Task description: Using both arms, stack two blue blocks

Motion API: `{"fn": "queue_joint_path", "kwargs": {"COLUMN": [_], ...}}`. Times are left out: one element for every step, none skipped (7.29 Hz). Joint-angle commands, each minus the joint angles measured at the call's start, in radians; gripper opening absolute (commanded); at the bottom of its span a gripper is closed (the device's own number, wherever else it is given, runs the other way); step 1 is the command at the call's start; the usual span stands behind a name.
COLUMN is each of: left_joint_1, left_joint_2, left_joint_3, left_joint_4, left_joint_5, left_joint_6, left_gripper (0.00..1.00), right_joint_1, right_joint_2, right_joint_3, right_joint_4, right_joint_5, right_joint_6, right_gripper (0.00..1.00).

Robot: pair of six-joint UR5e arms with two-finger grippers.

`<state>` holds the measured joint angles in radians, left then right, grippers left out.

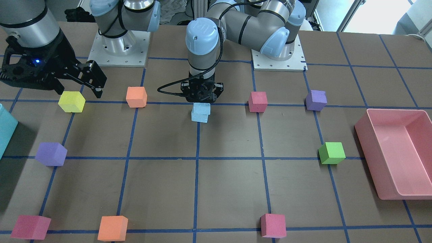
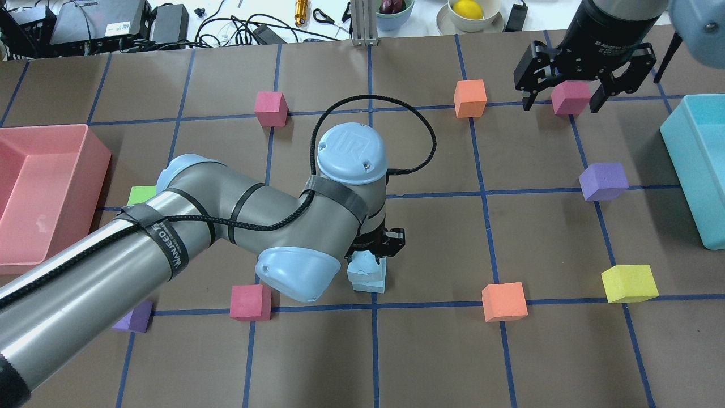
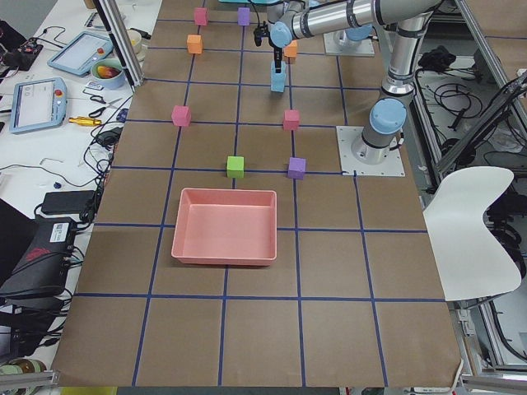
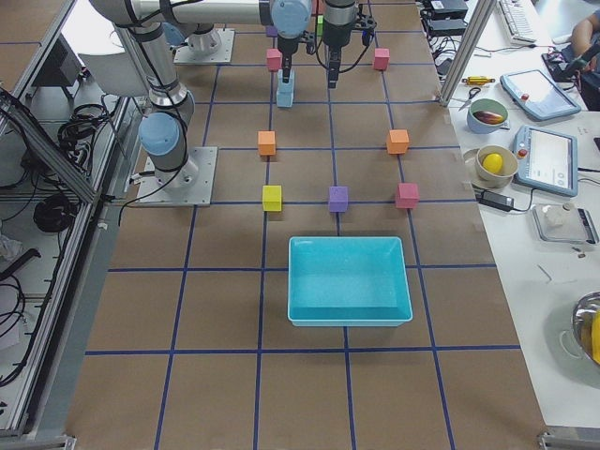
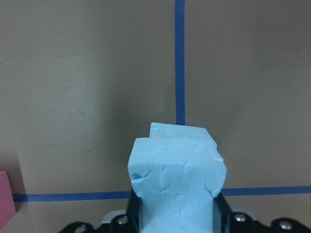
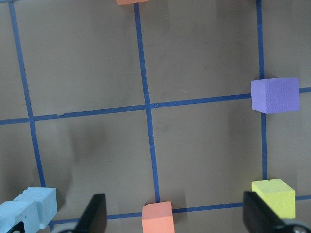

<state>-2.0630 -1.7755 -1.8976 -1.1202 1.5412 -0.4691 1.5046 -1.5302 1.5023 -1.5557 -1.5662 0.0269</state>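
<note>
Two pale blue blocks stand stacked near the table's middle: the upper one (image 1: 201, 108) sits slightly skewed on the lower one (image 1: 199, 117). My left gripper (image 1: 201, 100) points straight down over them. In the left wrist view its fingers press both sides of the upper block (image 5: 175, 179), with the lower block's edge (image 5: 177, 129) showing beyond. In the overhead view the arm hides most of the stack (image 2: 369, 277). My right gripper (image 2: 562, 105) is open and empty, raised well off to the side. The right wrist view shows its fingers (image 6: 96, 213) spread wide.
Coloured cubes lie scattered on the grid: yellow (image 1: 71, 101), orange (image 1: 136, 97), red (image 1: 258, 101), purple (image 1: 316, 100), green (image 1: 332, 153), purple (image 1: 51, 154). A pink tray (image 1: 374, 158) stands on my left side and a cyan box (image 2: 688, 164) on my right.
</note>
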Motion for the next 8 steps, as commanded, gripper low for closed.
{"fn": "queue_joint_path", "kwargs": {"left_joint_1": [-0.015, -0.019, -0.017, -0.005, 0.033, 0.122, 0.197, 0.271], "left_joint_2": [-0.004, -0.009, -0.01, 0.01, 0.046, 0.059, 0.088, 0.108], "left_joint_3": [-0.008, -0.009, -0.006, 0.0, 0.012, 0.025, 0.049, 0.124], "left_joint_4": [0.023, 0.04, 0.043, 0.071, 0.076, 0.045, -0.001, -0.11], "left_joint_5": [-0.006, -0.006, -0.006, 0.003, 0.008, 0.007, 0.004, -0.004], "left_joint_6": [-0.002, -0.016, -0.008, 0.018, 0.115, 0.192, 0.245, 0.274], "left_gripper": [0.89, 0.96, 0.97, 1.0, 1.0, 1.0, 1.0, 1.0], "right_joint_1": [0.008, 0.009, 0.011, 0.012, 0.023, 0.038, 0.039, 0.039], "right_joint_2": [-0.004, -0.008, -0.011, -0.013, -0.013, -0.013, -0.012, -0.011], "right_joint_3": [0.001, 0.001, 0.001, 0.001, -0.002, -0.001, -0.002, -0.001], "right_joint_4": [0.002, 0.002, 0.011, 0.037, 0.036, 0.035, 0.034, 0.034], "right_joint_5": [0.0, -0.002, -0.002, 0.0, 0.001, 0.002, 0.002, 0.0], "right_joint_6": [-0.007, -0.033, -0.042, -0.045, -0.047, -0.047, -0.047, -0.047], "right_gripper": [1.0, 1.0, 1.0, 1.0, 1.0, 1.0, 1.0, 1.0]}}
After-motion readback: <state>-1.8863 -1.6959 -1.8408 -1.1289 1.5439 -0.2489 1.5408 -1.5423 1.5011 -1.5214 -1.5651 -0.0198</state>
